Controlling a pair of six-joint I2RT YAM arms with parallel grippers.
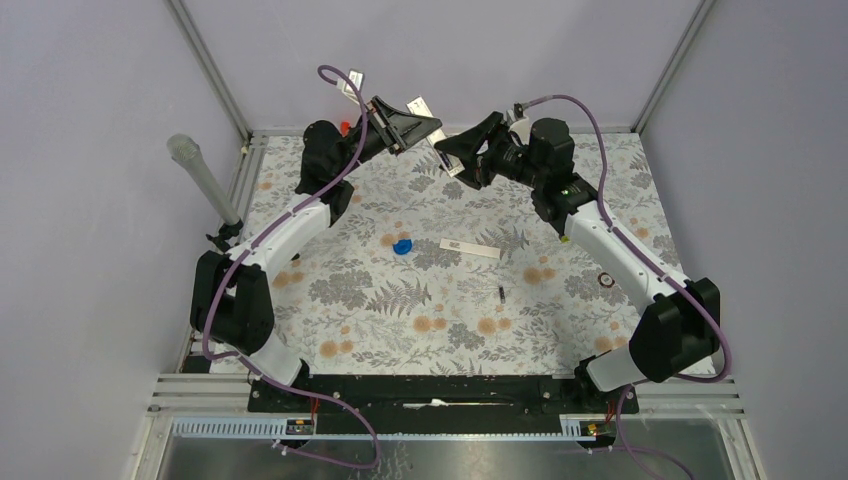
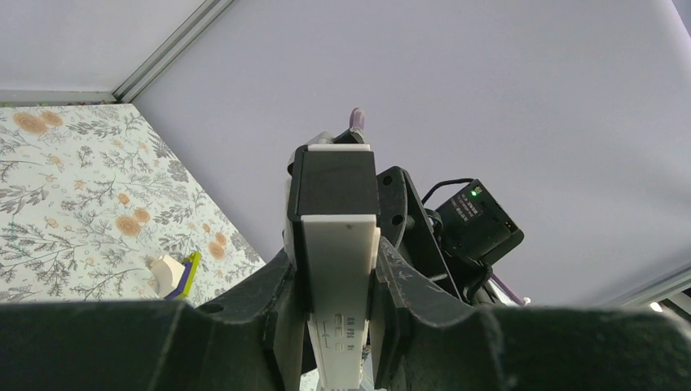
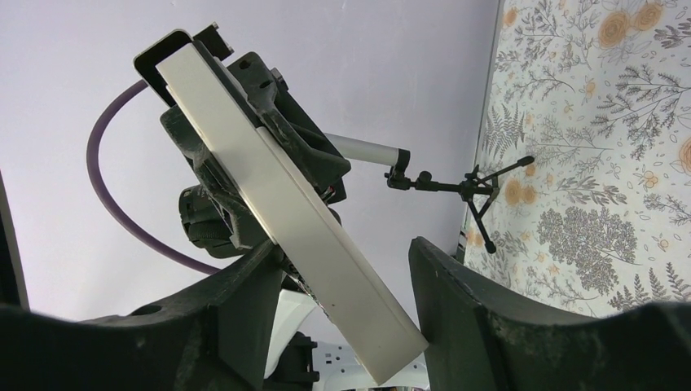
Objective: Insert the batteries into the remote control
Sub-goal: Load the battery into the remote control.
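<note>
Remote control (image 2: 338,252) aloft, left gripper (image 2: 334,303) clamped on it
right gripper (image 3: 346,319) straddles its free end, jaws apart, a gap showing on one side; one battery (image 1: 499,294) lies on the table (image 1: 400,325) below, well apart from both grippers.

— Where's the remote control (image 2: 337,244)?

— Off the table, raised in the air beyond the white cover strip (image 1: 470,249), on its far side. It's a slim white bar, tilted, with a dark open recess at its lower end. The left gripper (image 2: 334,281) is clamped on its long sides; its other end (image 3: 358,309) hangs between the spread fingers of the right gripper (image 3: 350,326).

— And the batteries?

— I see one battery (image 1: 500,294): a tiny slim dark cylinder lying flat on the floral mat (image 1: 380,300), near the strip on its near side, slightly right, lengthwise near-to-far. Nothing touches it.

— Anything in the recess?

— Can't tell.
</note>
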